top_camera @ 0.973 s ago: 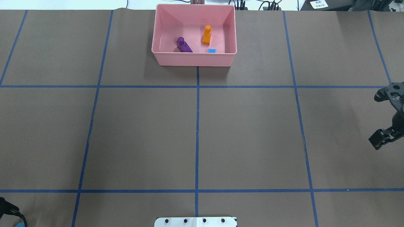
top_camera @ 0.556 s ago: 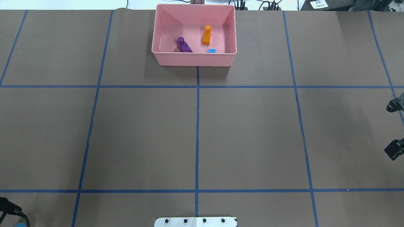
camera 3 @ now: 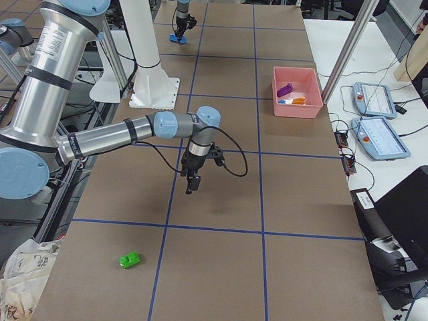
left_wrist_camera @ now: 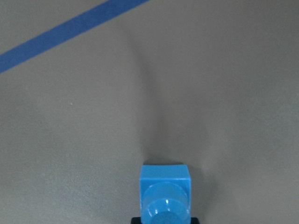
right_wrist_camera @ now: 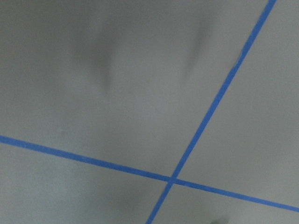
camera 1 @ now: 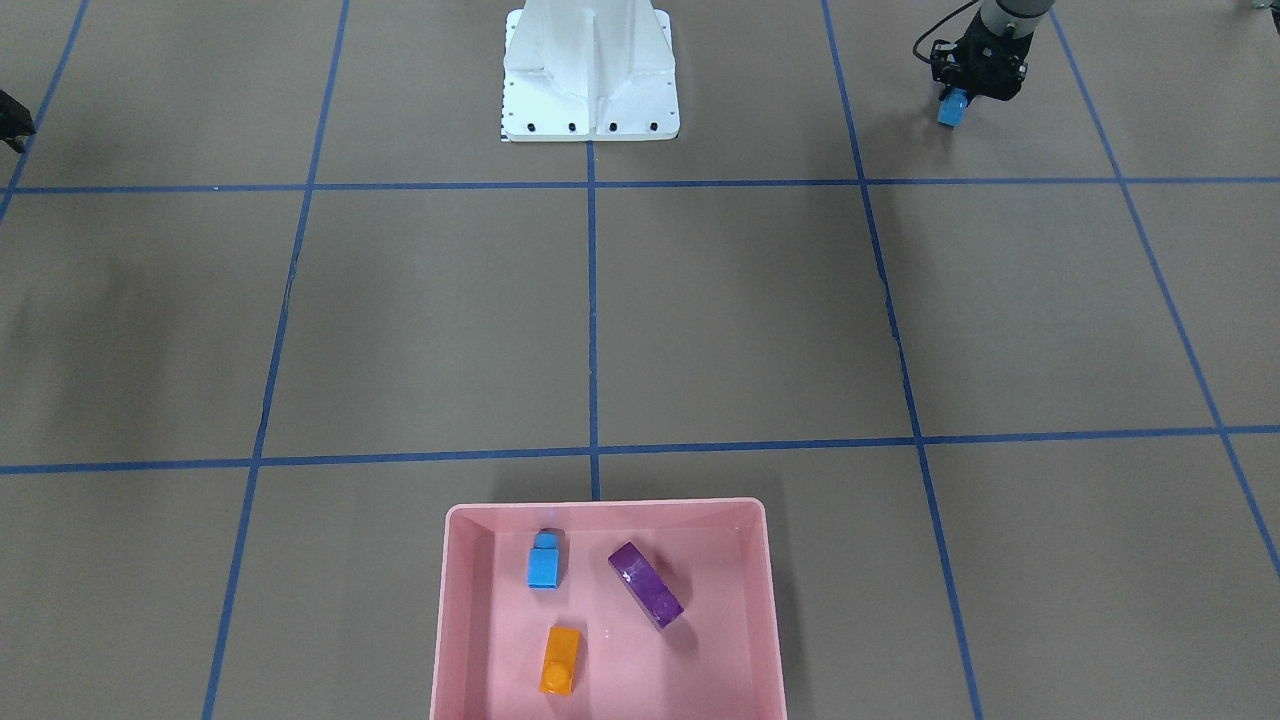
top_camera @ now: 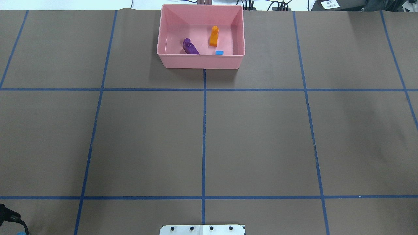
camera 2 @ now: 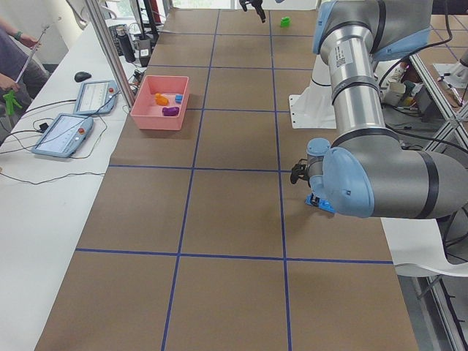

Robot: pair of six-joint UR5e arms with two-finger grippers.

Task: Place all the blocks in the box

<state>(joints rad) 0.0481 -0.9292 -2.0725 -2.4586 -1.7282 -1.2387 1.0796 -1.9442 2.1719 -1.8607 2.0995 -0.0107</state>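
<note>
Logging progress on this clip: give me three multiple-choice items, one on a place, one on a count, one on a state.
1. Where is the green block? A) in the box B) on the table, away from the box C) in a gripper
2. How many blocks lie in the box? A) two B) five C) three
3. What is the left gripper doing? A) holding a blue block B) hanging open, bare C) holding the green block

1 B: it lies alone on the table.
2 C: a purple block, an orange block and a small blue block.
3 A: the blue block sits in its grip.
</note>
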